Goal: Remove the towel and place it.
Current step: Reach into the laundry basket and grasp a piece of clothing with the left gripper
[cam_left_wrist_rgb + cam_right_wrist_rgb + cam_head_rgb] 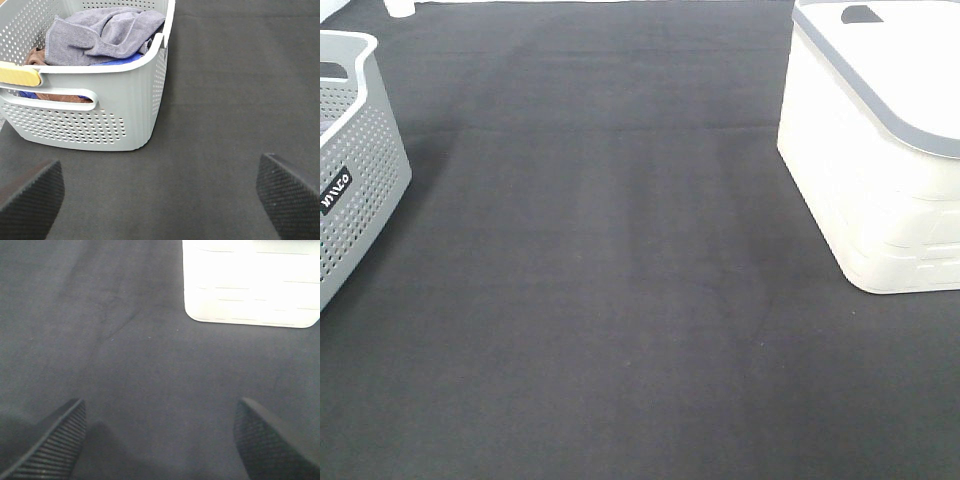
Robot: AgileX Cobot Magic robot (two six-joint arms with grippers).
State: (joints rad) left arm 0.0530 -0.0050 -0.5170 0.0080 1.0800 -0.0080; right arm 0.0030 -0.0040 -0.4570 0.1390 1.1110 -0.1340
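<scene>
- Towel (102,35): grey-blue, crumpled in soft folds, topmost over other cloths (120,60) in grey perforated basket (125,100), at 9 o'clock on the black mat (620,300)
- Left gripper (160,197): fingers wide apart, empty, facing the basket; judged staged for the pick
- Right gripper (161,442): fingers apart, empty, near white bin (870,180) at 2 o'clock, the likely drop point

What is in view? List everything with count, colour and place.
towel: one, grey-blue, crumpled on top in the basket
blue cloth: one, blue, under the towel
brown cloth: one, brown, in the basket
yellow piece: one, yellow, on the basket rim
basket: one, grey, perforated, left
bin: one, white with grey rim, right
mat: one, black, under everything
left gripper: one, black, open, facing the basket
right gripper: one, black, open, facing the bin
</scene>
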